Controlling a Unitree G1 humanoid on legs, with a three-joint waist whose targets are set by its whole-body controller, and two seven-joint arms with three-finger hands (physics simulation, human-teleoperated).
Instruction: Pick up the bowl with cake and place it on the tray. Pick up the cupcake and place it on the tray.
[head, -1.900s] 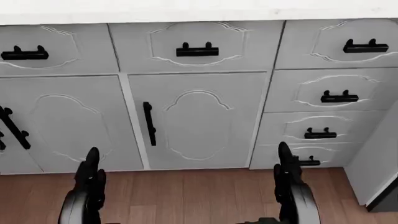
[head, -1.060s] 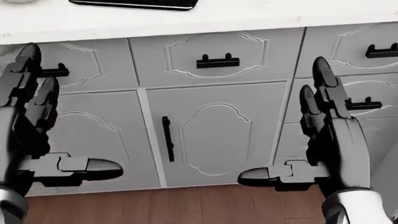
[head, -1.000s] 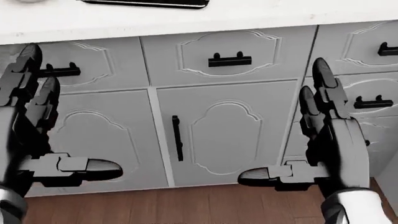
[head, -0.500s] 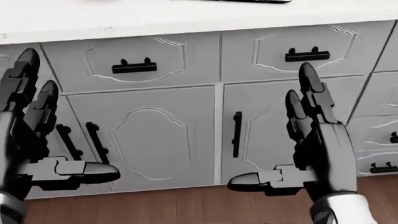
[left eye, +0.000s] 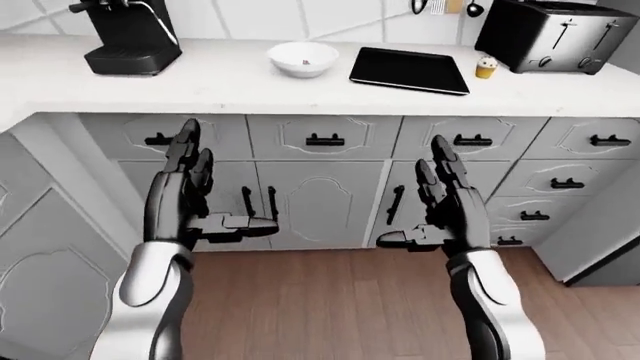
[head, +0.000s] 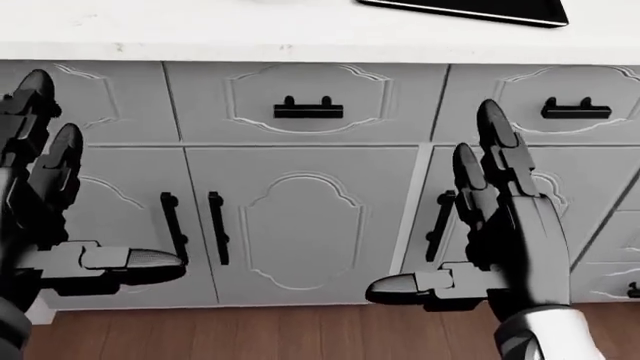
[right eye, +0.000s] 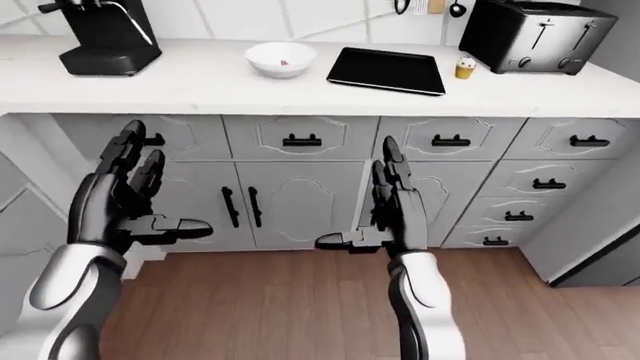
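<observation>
I stand before a white counter (left eye: 200, 79) and I hold both hands up, below its edge, against the grey cabinet doors (head: 300, 225). My left hand (left eye: 190, 196) has the fingers spread and pointing up, with the thumb stretched sideways toward the middle; it holds nothing. My right hand (left eye: 445, 206) has the same posture: fingers apart and upright, thumb pointing to the left of the view, nothing between them. Both hands are well apart from each other and well below the things on the counter.

On the counter, the white bowl (left eye: 303, 58) stands near the middle of the left-eye view, and I see a small reddish piece inside it, which is the cake. Just to the right of the bowl lies the flat black tray (left eye: 410, 70); they are near but they do not touch. To the right of the tray, apart from it, the small cupcake (right eye: 465, 67) stands upright, just beside the black toaster (left eye: 555, 34). At the left end of the counter there is a black coffee machine (left eye: 130, 34).

In the head view only the lower edge of the tray shows at the top right, and the drawers with black handles (head: 308, 109) fill the rest. Under the cabinets runs a brown wooden floor (left eye: 330, 300).
</observation>
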